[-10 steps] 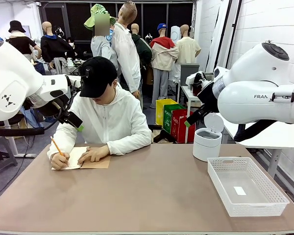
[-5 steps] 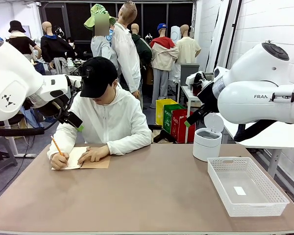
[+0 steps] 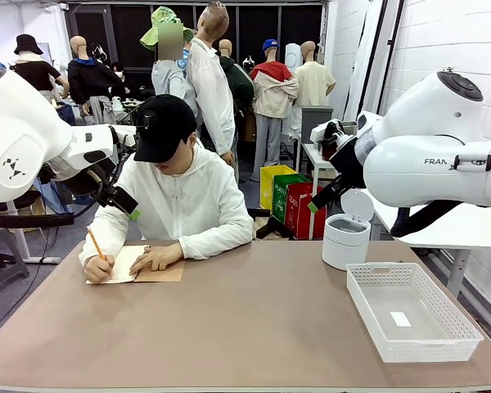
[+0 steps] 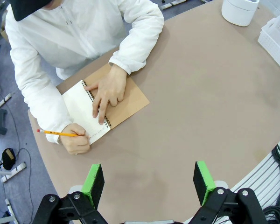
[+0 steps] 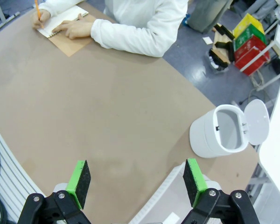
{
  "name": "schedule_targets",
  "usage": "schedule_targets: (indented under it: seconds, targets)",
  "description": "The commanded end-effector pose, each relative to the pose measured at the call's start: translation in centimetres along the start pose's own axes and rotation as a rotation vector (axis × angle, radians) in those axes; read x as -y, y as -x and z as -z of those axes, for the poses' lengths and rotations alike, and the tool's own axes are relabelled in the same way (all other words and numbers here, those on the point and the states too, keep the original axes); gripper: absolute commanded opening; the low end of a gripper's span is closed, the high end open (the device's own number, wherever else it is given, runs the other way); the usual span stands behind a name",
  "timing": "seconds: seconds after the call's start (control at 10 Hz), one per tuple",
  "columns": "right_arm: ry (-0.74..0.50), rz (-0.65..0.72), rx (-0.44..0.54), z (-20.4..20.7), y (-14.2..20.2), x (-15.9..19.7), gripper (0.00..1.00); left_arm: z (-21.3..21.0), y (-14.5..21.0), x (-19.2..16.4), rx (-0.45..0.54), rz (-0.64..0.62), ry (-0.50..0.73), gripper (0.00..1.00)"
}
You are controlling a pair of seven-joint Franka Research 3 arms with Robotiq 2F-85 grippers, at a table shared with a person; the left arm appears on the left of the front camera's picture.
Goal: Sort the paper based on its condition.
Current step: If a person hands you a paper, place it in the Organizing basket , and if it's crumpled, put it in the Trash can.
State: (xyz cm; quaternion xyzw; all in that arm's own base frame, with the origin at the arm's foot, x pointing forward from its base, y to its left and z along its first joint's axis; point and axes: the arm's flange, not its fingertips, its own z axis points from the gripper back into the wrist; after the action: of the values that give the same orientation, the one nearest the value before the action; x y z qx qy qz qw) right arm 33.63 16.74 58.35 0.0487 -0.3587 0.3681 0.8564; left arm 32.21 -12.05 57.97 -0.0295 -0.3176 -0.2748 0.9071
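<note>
No loose paper is in view. At the far left of the table a person writes with a pencil (image 3: 94,244) on the white page of an open spiral notebook (image 3: 151,271) with a brown cover. The other hand rests flat on the notebook (image 4: 130,98). My left gripper (image 4: 149,179) hangs open high above the table's near left, fingers wide apart and nothing between them; it shows beside the person's shoulder (image 3: 123,201). My right gripper (image 5: 136,183) is open too, raised over the right side near the bin (image 3: 323,196). The notebook (image 5: 67,41) lies far from it.
A white round bin (image 3: 345,237) with its lid flipped up stands at the far right (image 5: 219,133). A white mesh basket (image 3: 365,315) sits at the near right with a small white patch on its floor. The brown table (image 3: 245,327) is bare in the middle.
</note>
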Motion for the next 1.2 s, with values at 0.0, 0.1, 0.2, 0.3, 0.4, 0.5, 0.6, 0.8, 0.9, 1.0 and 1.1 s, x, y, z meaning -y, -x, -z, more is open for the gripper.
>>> schedule_targets:
  seconds: [0.0,0.1,0.2,0.3,0.4,0.5,0.6,0.8,0.9,1.0,1.1]
  targets:
    - [-0.004,0.002,0.001,0.06,0.02,0.04,1.0,0.12,-0.03,-0.05,0.002,-0.003,0.001,1.0]
    - [-0.004,0.002,0.001,0.06,0.02,0.04,1.0,0.12,-0.03,-0.05,0.002,-0.003,0.001,1.0]
    - [-0.004,0.002,0.001,0.06,0.02,0.04,1.0,0.12,-0.03,-0.05,0.002,-0.003,0.001,1.0]
    - [-0.004,0.002,0.001,0.06,0.02,0.04,1.0,0.12,-0.03,-0.05,0.002,-0.003,0.001,1.0]
    - [-0.004,0.002,0.001,0.06,0.02,0.04,1.0,0.12,-0.03,-0.05,0.002,-0.003,0.001,1.0]
    - [-0.004,0.002,0.001,0.06,0.02,0.04,1.0,0.12,-0.03,-0.05,0.002,-0.003,0.001,1.0]
    - [-0.004,0.002,0.001,0.06,0.02,0.04,1.0,0.12,-0.03,-0.05,0.002,-0.003,0.001,1.0]
    - [-0.004,0.002,0.001,0.06,0.02,0.04,1.0,0.12,-0.03,-0.05,0.002,-0.003,0.001,1.0]
    - [-0.004,0.002,0.001,0.06,0.02,0.04,1.0,0.12,-0.03,-0.05,0.002,-0.003,0.001,1.0]
    - [-0.004,0.002,0.001,0.06,0.02,0.04,1.0,0.12,-0.03,-0.05,0.002,-0.003,0.001,1.0]
    - [-0.004,0.002,0.001,0.06,0.02,0.04,1.0,0.12,-0.03,-0.05,0.002,-0.003,0.001,1.0]
